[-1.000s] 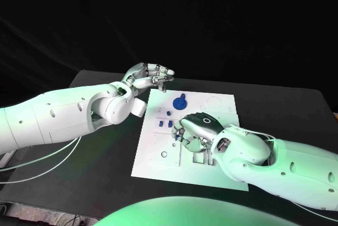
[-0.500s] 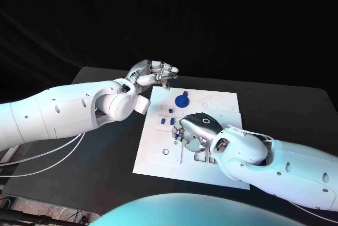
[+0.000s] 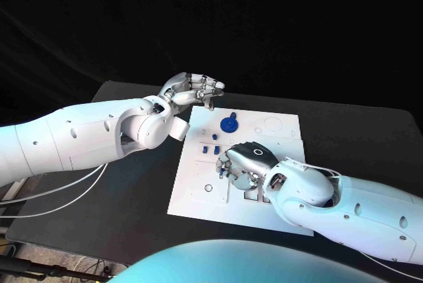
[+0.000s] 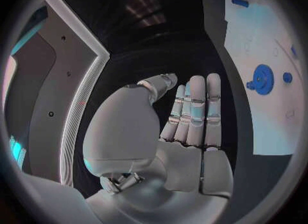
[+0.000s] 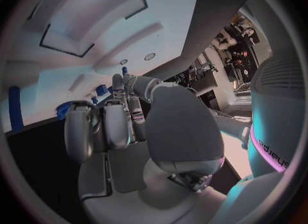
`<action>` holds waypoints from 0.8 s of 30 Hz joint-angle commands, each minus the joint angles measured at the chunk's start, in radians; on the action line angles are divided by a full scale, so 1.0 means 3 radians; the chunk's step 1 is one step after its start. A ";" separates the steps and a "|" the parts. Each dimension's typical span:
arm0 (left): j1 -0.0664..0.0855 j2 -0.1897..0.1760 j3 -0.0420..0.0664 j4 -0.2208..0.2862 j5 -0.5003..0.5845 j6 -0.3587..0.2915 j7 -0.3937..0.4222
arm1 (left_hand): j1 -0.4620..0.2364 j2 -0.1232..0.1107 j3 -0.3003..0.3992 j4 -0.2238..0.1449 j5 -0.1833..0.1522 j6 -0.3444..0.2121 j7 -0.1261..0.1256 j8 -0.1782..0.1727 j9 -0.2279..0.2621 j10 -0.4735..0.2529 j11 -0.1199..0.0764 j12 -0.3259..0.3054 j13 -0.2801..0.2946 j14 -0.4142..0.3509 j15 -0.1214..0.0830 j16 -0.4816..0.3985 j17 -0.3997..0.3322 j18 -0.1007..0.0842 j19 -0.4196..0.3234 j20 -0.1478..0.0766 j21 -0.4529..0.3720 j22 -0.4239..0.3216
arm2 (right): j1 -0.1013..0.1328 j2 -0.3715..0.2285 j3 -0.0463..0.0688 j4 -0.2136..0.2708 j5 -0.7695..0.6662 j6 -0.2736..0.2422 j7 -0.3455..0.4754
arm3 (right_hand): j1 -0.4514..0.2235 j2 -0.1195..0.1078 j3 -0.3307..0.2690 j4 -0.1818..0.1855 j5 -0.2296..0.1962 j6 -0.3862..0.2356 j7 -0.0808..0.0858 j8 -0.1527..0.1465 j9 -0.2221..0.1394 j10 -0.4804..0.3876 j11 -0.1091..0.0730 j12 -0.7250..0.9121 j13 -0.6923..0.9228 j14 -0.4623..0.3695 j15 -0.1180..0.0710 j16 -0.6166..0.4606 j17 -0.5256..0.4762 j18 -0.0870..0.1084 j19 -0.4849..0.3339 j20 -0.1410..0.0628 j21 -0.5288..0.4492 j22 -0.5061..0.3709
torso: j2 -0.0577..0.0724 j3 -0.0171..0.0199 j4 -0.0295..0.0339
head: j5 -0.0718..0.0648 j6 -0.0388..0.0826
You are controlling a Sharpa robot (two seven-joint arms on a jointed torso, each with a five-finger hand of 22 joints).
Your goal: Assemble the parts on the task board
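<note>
Matte black table (image 3: pixel 123 191), flat white task board (image 3: pixel 198 200), left hand (image 3: pixel 192 89) curled empty, right hand's (image 3: pixel 239 167) grip unclear

No text, label or number can be read on the task board (image 3: pixel 264 205), its blue parts (image 3: pixel 229 124) or the hands. In the right wrist view, dark lettering runs along a white casing at the circle's rim, reading "sharpa".
</note>
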 commanded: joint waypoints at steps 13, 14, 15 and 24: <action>0.0003 0.0004 0.0002 -0.0004 0.0018 0.0064 0.0005 | -0.0004 -0.0001 -0.0018 0.0004 0.0006 -0.0032 0.0033 -0.0013 0.0005 -0.0019 0.0002 0.0024 0.0007 -0.0022 -0.0007 0.0013 0.0005 0.0044 -0.0007 0.0015 -0.0012 0.0004 | -0.0029 0.0022 -0.0008 -0.0030 -0.0046 0.0079 0.0040 | -0.0009 0.0017 0.0019 -0.0005 0.0018 0.0013 0.0021 0.0013 0.0007 0.0141 -0.0164 0.0018 0.0007 0.0123 -0.0020 0.0016 -0.0001 -0.0015 0.0003 -0.0003 -0.0010 0.0414 | -0.0001 0.0000 0.0001 | 0.0013 -0.0005; 0.0003 0.0004 0.0002 -0.0005 0.0018 0.0066 0.0004 | -0.0004 -0.0001 -0.0018 0.0004 0.0006 -0.0032 0.0033 -0.0013 0.0005 -0.0019 0.0002 0.0024 0.0007 -0.0022 -0.0007 0.0013 0.0005 0.0044 -0.0007 0.0015 -0.0012 0.0004 | -0.0031 0.0024 -0.0008 -0.0028 -0.0046 0.0079 0.0040 | -0.0009 0.0017 0.0019 -0.0006 0.0018 0.0013 0.0021 0.0013 0.0007 0.0141 -0.0164 0.0018 0.0007 0.0122 -0.0020 0.0016 -0.0002 -0.0015 0.0002 -0.0003 -0.0011 0.0413 | -0.0001 0.0001 0.0001 | 0.0014 -0.0005; 0.0003 0.0004 0.0002 -0.0005 0.0018 0.0066 0.0003 | -0.0004 -0.0001 -0.0018 0.0004 0.0006 -0.0032 0.0033 -0.0013 0.0005 -0.0019 0.0002 0.0024 0.0007 -0.0022 -0.0007 0.0013 0.0005 0.0044 -0.0007 0.0015 -0.0012 0.0004 | -0.0032 0.0025 -0.0008 -0.0027 -0.0046 0.0079 0.0040 | -0.0011 0.0017 0.0020 -0.0007 0.0020 0.0012 0.0021 0.0013 0.0007 0.0141 -0.0164 0.0017 0.0008 0.0122 -0.0020 0.0015 -0.0004 -0.0014 0.0000 -0.0003 -0.0013 0.0412 | -0.0001 0.0001 0.0001 | 0.0014 -0.0005; 0.0003 0.0002 0.0002 -0.0012 0.0018 0.0068 -0.0003 | -0.0004 -0.0001 -0.0018 0.0004 0.0006 -0.0032 0.0033 -0.0013 0.0005 -0.0019 0.0002 0.0024 0.0007 -0.0022 -0.0007 0.0013 0.0005 0.0044 -0.0007 0.0015 -0.0012 0.0004 | -0.0041 0.0030 -0.0009 -0.0031 -0.0047 0.0105 0.0033 | -0.0011 0.0017 0.0020 -0.0007 0.0020 0.0012 0.0021 0.0013 0.0007 0.0141 -0.0164 0.0017 0.0008 0.0122 -0.0020 0.0015 -0.0004 -0.0014 0.0000 -0.0003 -0.0013 0.0412 | -0.0002 -0.0001 0.0001 | 0.0018 -0.0005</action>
